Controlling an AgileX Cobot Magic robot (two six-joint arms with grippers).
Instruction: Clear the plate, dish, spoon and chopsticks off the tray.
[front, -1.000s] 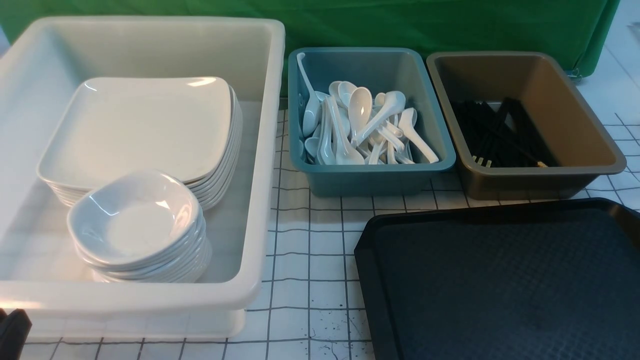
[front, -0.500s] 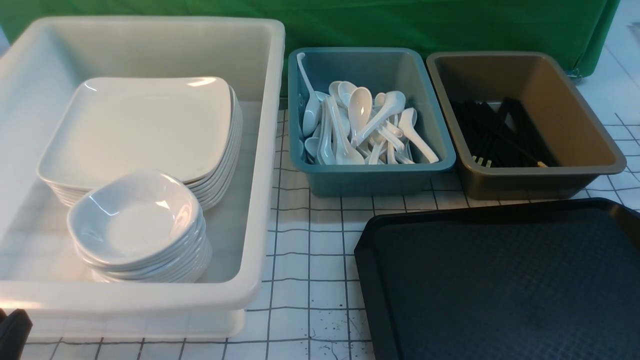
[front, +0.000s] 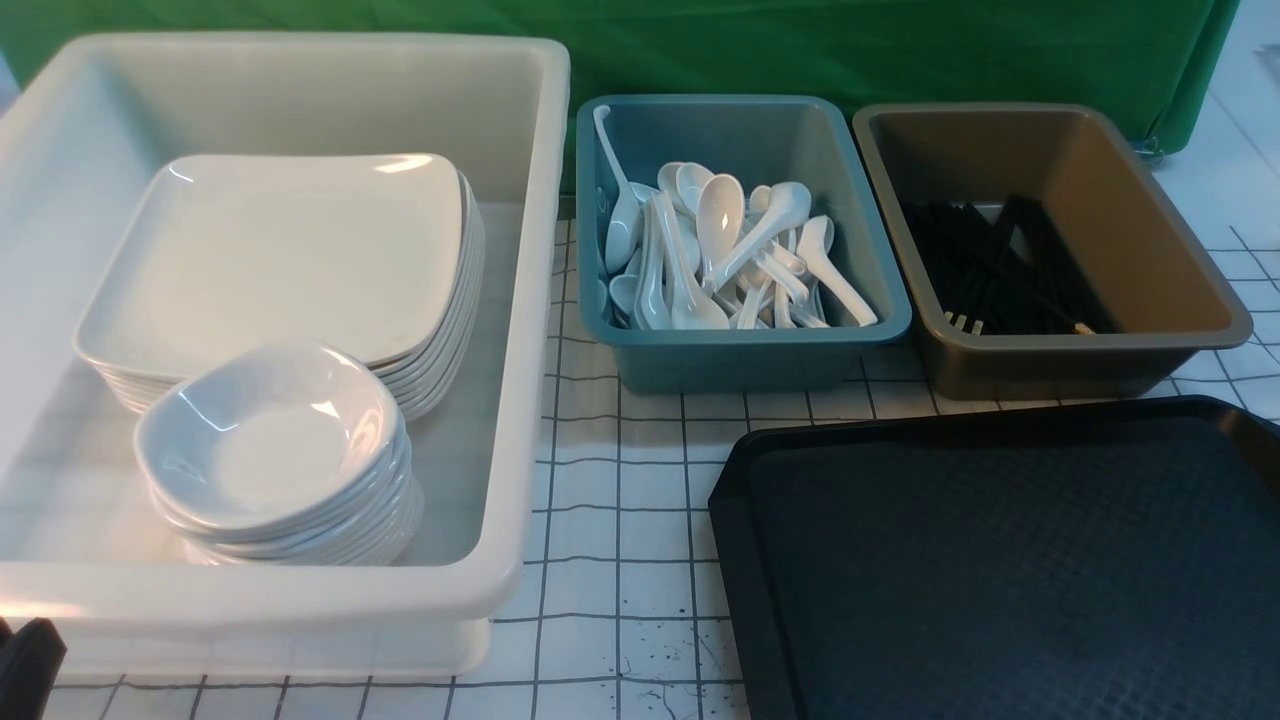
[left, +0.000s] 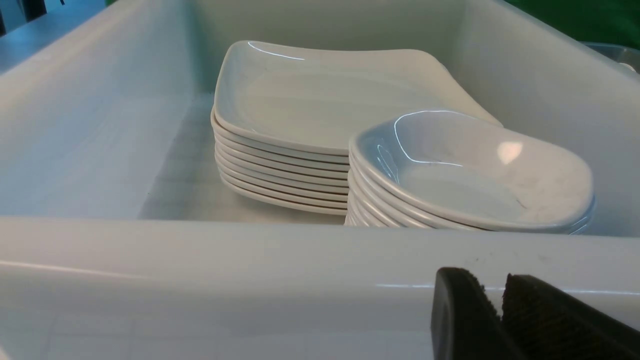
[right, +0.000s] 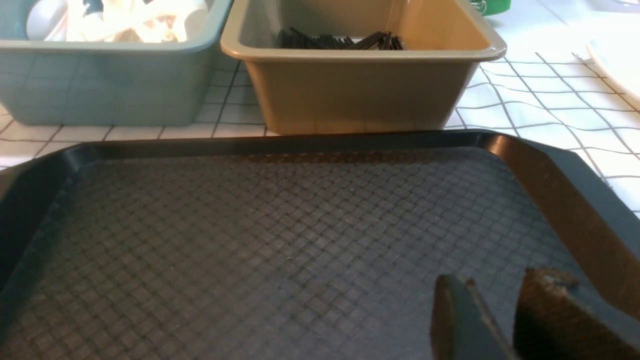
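The black tray (front: 1000, 560) lies at the front right with nothing on it; it also fills the right wrist view (right: 250, 240). White plates (front: 270, 250) are stacked in the white tub (front: 300, 590), with a stack of small dishes (front: 270, 440) in front of them. Both stacks show in the left wrist view, plates (left: 310, 95) and dishes (left: 470, 170). Spoons (front: 720, 250) lie in the teal tub (front: 740, 360). Black chopsticks (front: 1000, 270) lie in the brown tub (front: 1050, 365). My left gripper (left: 495, 290) is part open and empty, just outside the white tub's near wall (left: 250, 250). My right gripper (right: 495, 285) is part open and empty, low over the tray.
The three tubs stand in a row along the back, in front of a green cloth (front: 800, 50). A grid-patterned tablecloth (front: 620, 520) shows between the white tub and the tray. A white object's edge (right: 620, 65) lies off to the side of the brown tub (right: 350, 90).
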